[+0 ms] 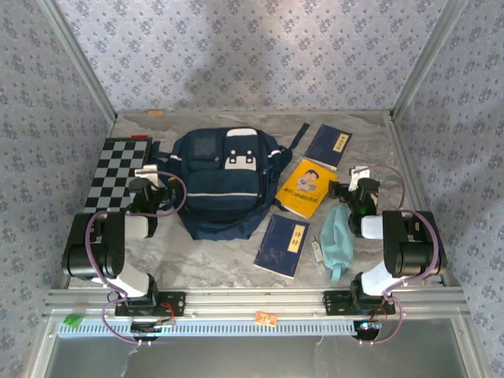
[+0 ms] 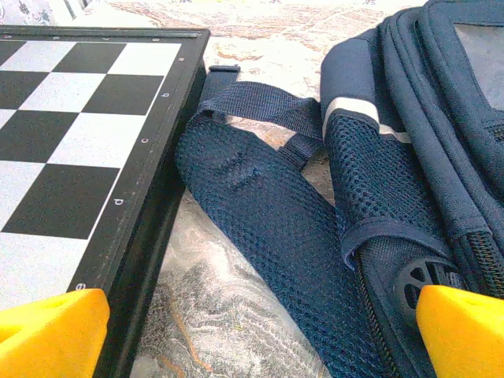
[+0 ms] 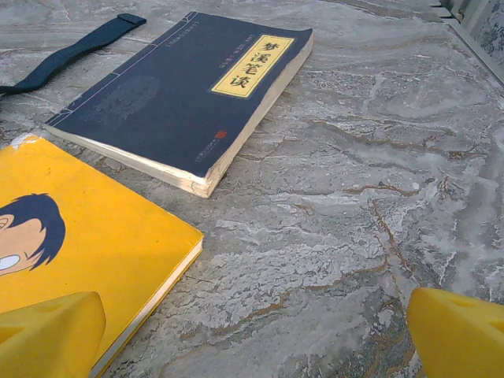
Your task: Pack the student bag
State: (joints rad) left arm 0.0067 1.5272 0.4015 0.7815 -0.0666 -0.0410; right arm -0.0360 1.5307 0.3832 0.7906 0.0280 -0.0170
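From above, the bag (image 1: pixel 220 185) lies flat on the bench (image 1: pixel 220 264), nearer the far edge and left of middle, between a chessboard (image 1: pixel 118 169) by the left edge and a yellow book (image 1: pixel 303 187). A pouch (image 1: pixel 337 240) lies towards the near right corner. The left pincer (image 1: pixel 150 189) hangs just beside the bag's left flank and the right pincer (image 1: pixel 354 185) is just right of the yellow book; both stand wide open and empty. In the left wrist view, the yellow fingertips (image 2: pixel 51 331) frame a padded mesh strap (image 2: pixel 260 205) that curls over the bench between the chessboard's rim and the bag's side pocket. The cloth looks soft and slack, so the bag would likely sag and fold rather than lift as one piece. The weave should not slip, and a pinch on the strap's webbing or a seam ridge seems the surest hold. Whether its zip is undone cannot be told. The right wrist view shows open fingertips (image 3: pixel 47 335) over bare bench, the yellow book at the left, a navy book (image 3: pixel 189 87) beyond it, and a loose strap end towards the far edge.
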